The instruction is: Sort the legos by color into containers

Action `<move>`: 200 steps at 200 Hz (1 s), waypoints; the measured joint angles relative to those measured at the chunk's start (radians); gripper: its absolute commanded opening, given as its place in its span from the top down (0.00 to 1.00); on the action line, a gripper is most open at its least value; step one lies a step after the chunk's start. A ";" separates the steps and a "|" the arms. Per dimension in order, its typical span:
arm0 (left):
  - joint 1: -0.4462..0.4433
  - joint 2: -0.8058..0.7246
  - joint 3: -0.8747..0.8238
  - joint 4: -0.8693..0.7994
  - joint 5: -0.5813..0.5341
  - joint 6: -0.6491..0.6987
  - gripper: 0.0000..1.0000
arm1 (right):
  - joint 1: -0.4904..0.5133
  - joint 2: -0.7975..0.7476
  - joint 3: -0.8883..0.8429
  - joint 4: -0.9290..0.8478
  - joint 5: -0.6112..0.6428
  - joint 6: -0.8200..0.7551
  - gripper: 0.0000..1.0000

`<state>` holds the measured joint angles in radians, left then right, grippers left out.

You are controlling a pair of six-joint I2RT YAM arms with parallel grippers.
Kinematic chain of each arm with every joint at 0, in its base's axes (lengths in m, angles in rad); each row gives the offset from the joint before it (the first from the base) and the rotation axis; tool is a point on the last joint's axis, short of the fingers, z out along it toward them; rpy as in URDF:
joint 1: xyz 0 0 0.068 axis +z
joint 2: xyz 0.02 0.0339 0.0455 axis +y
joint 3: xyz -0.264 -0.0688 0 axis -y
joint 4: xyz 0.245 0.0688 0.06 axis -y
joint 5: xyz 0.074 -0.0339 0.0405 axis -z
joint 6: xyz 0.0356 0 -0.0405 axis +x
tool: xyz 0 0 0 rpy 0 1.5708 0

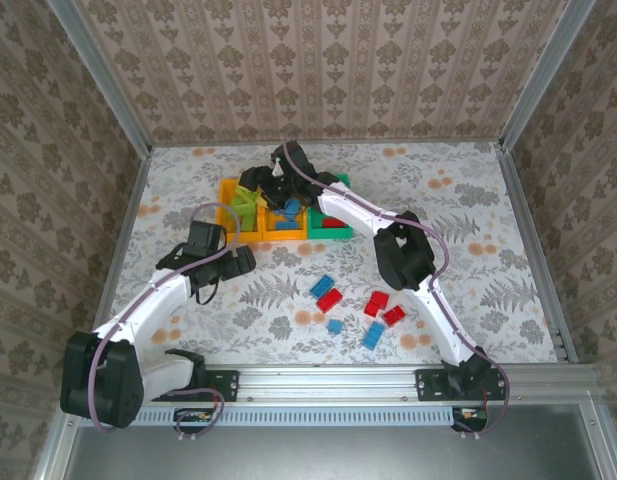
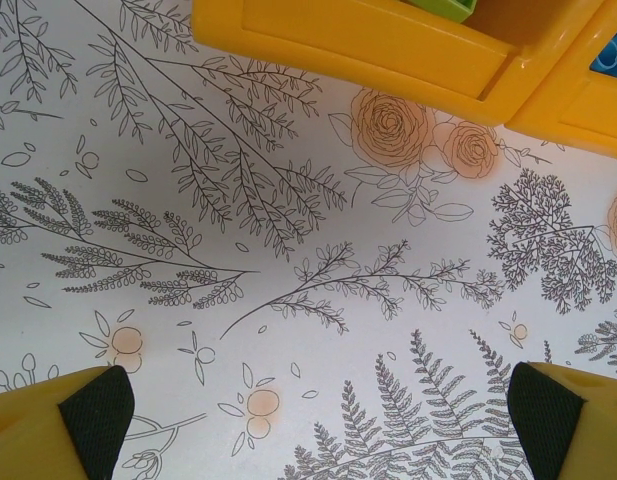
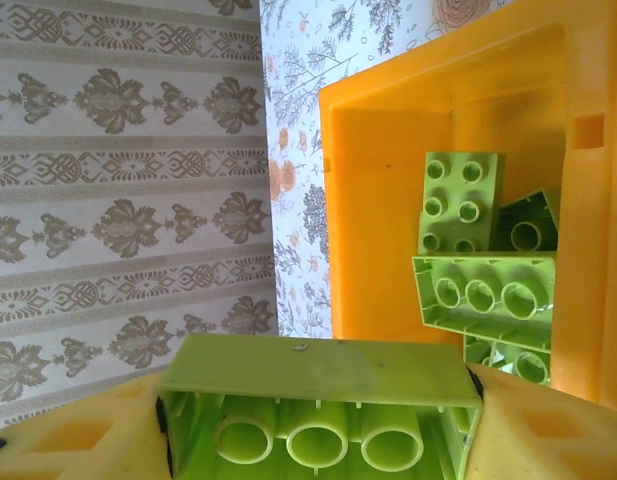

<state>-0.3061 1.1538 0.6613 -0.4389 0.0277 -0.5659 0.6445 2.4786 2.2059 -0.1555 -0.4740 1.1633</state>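
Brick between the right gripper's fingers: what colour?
The brick is lime green, clearest in the right wrist view.

Item: readable text, labels, brand marks, numbers, signs. Count: none. Nothing legible on any surface, in any of the three views.

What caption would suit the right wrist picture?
Right gripper holds a lime green brick above an orange-yellow bin containing green bricks.

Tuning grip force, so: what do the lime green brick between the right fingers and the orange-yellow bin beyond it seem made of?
The lime green brick: apparently hard moulded plastic, smooth with a faint sheen; the hollow tubes underneath point to moulding. The orange-yellow bin: likely rigid plastic too, with smooth, slightly glossy walls and crisp moulded slots.
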 measured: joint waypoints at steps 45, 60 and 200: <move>-0.001 0.000 0.000 0.000 0.002 0.000 0.00 | -0.001 0.005 0.000 0.000 -0.006 0.020 0.18; -0.004 0.000 0.000 0.002 0.004 0.000 0.00 | -0.001 0.005 0.000 0.000 -0.006 0.019 0.14; -0.439 0.133 0.068 0.093 0.063 0.203 0.00 | -0.055 -0.511 -0.590 0.024 0.031 -0.176 0.04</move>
<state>-0.7448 1.2865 0.7292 -0.3458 0.0902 -0.3630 0.5896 1.9675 1.6161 -0.1318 -0.4435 0.9871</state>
